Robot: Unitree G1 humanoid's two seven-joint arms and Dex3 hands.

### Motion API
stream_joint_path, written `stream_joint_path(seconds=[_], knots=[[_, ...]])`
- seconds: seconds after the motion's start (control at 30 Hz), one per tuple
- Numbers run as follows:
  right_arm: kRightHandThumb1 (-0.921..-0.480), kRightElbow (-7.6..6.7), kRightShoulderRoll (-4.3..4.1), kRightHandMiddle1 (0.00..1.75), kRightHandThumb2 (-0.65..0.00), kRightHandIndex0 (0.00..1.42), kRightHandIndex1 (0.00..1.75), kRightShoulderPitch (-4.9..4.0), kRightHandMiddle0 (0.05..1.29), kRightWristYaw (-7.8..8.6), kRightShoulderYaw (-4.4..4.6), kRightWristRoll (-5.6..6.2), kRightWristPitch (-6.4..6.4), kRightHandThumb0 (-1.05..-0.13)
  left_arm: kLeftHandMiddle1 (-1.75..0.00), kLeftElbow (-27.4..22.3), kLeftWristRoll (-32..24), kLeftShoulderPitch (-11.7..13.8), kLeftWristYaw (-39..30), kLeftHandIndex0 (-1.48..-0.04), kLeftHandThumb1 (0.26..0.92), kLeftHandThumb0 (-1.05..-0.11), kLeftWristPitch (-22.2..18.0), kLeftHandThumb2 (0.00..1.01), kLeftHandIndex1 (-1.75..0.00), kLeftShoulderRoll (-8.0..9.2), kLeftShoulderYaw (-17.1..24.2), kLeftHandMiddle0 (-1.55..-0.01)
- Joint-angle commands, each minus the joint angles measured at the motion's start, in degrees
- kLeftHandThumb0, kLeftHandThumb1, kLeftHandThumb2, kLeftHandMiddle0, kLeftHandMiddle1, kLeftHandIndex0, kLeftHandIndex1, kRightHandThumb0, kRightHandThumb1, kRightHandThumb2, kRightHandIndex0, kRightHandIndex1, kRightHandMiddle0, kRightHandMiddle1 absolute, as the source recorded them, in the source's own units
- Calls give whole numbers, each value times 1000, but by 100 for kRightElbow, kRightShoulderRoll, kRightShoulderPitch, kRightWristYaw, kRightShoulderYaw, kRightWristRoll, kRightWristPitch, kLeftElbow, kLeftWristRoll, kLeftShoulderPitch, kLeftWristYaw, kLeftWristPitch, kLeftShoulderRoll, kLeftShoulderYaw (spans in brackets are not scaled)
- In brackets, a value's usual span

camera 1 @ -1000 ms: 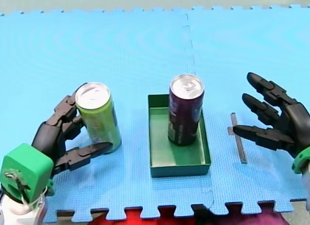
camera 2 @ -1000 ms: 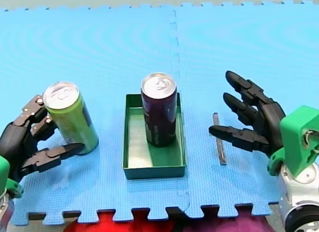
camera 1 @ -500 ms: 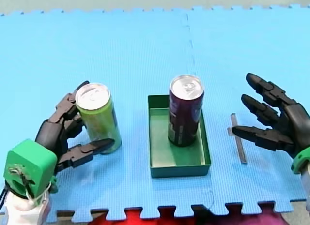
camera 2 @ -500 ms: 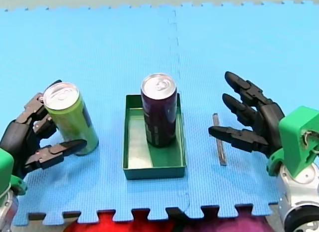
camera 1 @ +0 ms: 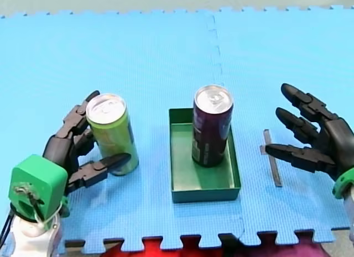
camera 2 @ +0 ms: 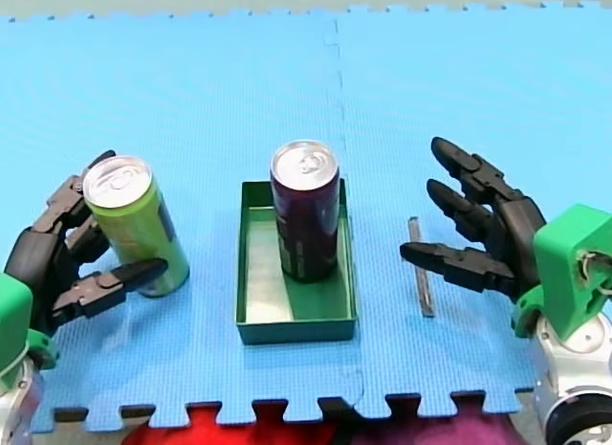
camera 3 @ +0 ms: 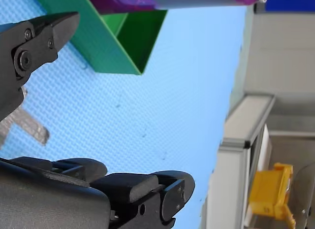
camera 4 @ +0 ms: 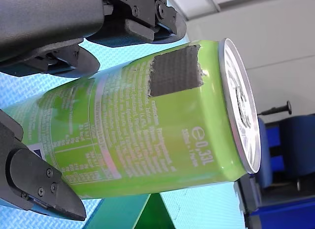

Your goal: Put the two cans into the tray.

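A green can (camera 1: 112, 134) stands upright on the blue mat, left of the green tray (camera 1: 206, 195). My left hand (camera 1: 99, 136) is open around it, fingers (camera 1: 77, 116) behind it and thumb (camera 1: 113, 162) near its lower front. The second wrist view shows the same can (camera 4: 147, 135) between these fingers (camera 4: 133, 22). A purple can (camera 1: 212, 126) stands upright inside the tray, near its middle. My right hand (camera 1: 279, 127) is to the right of the tray and holds nothing.
A thin grey strip (camera 1: 271, 166) lies on the mat between the tray and my right hand. The foam mat's jagged front edge (camera 1: 182, 240) runs close to both wrists. The first wrist view shows a tray corner (camera 3: 118, 47).
My left hand has moved forward and stayed open around the green can. The cans, the tray and my right hand have not moved.
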Motion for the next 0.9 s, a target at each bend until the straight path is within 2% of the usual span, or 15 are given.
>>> stream_joint_path(seconds=[0.0,0.57,0.87], knots=[[-660,-6,-31,2,0,406,1,11,364,-11,-5,0,-38,-812,-20,73,-28,-60,-2,-248,688,-1048,-60,4,-5,8,32,-445],[-663,-14,-54,1,-1,411,1,3,365,-108,6,-62,-56,-821,-20,209,-67,-157,-86,-262,672,-1043,-97,0,-4,-46,73,-488],[-664,-9,-59,1,0,414,2,12,367,-126,4,-59,-78,-818,-10,147,-128,-157,-400,-263,673,-1043,10,1,-2,-20,37,-490]])
